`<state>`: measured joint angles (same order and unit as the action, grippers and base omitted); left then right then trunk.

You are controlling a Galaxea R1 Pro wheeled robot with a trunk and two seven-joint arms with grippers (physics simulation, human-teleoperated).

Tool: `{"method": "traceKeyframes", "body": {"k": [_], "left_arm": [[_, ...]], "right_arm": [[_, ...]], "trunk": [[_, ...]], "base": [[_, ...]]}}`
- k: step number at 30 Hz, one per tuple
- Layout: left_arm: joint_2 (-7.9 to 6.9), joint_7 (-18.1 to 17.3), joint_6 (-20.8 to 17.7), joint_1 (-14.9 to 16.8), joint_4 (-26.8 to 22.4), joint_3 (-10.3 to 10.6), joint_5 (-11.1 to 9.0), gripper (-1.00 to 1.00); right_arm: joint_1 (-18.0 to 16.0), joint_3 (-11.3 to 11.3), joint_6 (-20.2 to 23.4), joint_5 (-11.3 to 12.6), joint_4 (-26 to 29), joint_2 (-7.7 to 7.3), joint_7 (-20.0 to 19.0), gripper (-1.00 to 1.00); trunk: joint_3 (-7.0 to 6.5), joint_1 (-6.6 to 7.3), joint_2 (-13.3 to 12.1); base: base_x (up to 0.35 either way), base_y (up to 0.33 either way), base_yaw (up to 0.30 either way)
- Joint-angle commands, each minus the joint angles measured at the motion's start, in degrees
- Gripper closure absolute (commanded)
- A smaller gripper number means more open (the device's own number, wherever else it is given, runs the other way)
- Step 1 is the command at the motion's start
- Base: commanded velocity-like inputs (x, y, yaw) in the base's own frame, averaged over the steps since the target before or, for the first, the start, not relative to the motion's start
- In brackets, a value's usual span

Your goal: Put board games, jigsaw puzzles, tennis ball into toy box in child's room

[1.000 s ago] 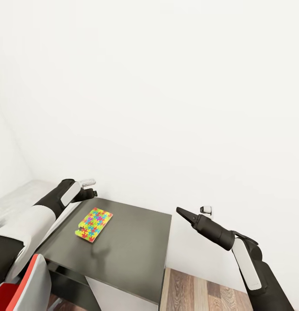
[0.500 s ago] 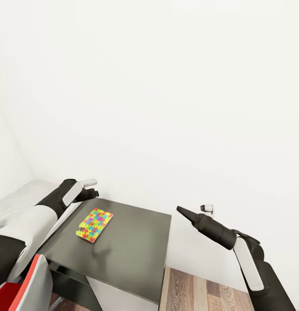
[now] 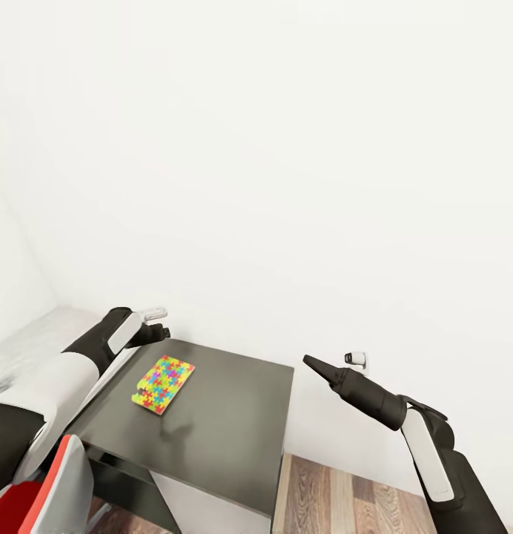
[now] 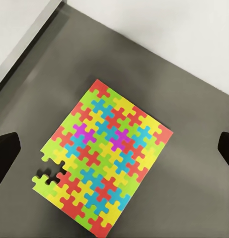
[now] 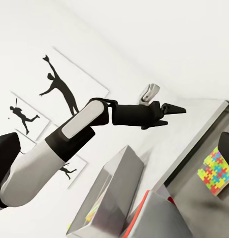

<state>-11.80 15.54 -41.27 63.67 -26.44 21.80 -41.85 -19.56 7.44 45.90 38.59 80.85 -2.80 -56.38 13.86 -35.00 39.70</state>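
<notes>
While the left hand hovers (apparently spread wide), the jigsaw puzzle lies below.

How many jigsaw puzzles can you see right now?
1. The puzzle lies flat on the dark cabinet, below the left gripper. Any other would be out of view.
</notes>
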Motion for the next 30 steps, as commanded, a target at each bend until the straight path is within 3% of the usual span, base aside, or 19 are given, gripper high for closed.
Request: {"method": "traceKeyframes", "body": {"k": [1,7,10,30], "left_arm": [[-0.07,0.5,-0.1,0.1,-0.1,0.4,-0.6,-1.00],[-0.07,0.5,0.0,0.1,-0.1,0.4,-0.6,-1.00],[-0.07,0.5,0.0,0.1,-0.1,0.4,-0.5,-1.00],[0.00,0.5,1.8,0.1,-0.1,0.4,-0.4,-1.00]], "right_arm": [[0.0,0.0,0.3,0.2,0.0,-0.01,0.0,-1.00],[0.0,0.0,0.3,0.1,0.0,-0.03,0.0,-1.00],[0.0,0.0,0.3,0.1,0.0,-0.02,0.0,-1.00],[0.0,0.0,0.3,0.1,0.0,-0.01,0.0,-1.00]], "trunk": [[0.00,0.21,-0.3],[-0.51,1.53,-2.7],[-0.23,1.53,-2.7],[-1.93,5.92,-10.8]], "base": [[0.000,0.000,0.000],[0.000,0.000,0.000],[0.000,0.000,0.000],[0.000,0.000,0.000]]}}
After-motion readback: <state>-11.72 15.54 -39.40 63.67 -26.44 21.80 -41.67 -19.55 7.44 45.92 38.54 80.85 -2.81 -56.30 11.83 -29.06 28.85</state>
